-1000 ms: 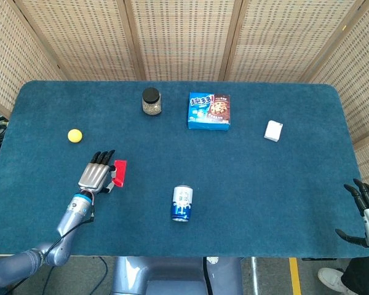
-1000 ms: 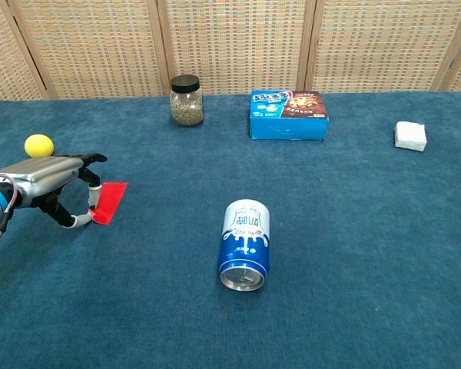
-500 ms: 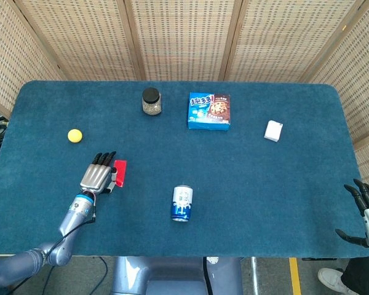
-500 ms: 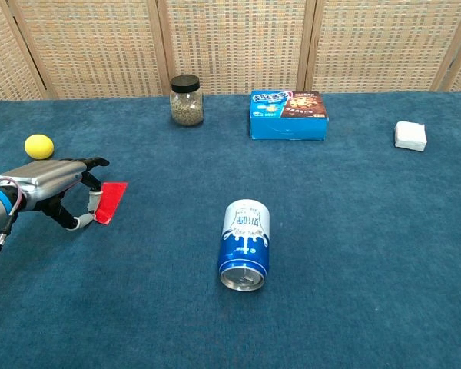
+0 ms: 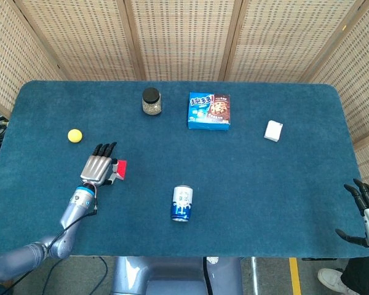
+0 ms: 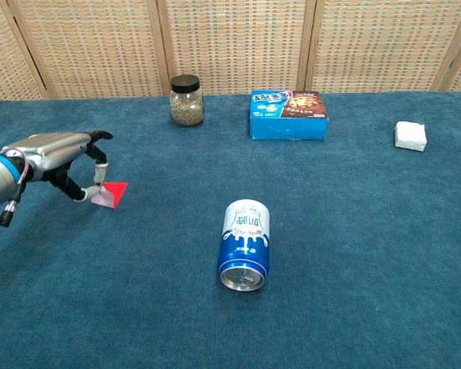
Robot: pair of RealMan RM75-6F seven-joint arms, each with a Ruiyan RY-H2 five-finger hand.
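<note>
My left hand is over the left part of the blue table and pinches a small flat red piece between thumb and a finger. In the chest view the left hand is raised, and the red piece's near edge is folded up at its fingertips, the far part still on the cloth. My right hand stays off the table's near right edge with fingers spread and nothing in it. It does not show in the chest view.
A blue drink can lies on its side near the front middle. At the back stand a black-lidded jar, a blue snack box and a white block. A yellow ball lies beyond the left hand.
The left hand has closed on the red piece and risen, folding the piece's near edge up while its far part stays on the cloth. The right hand has not moved.
</note>
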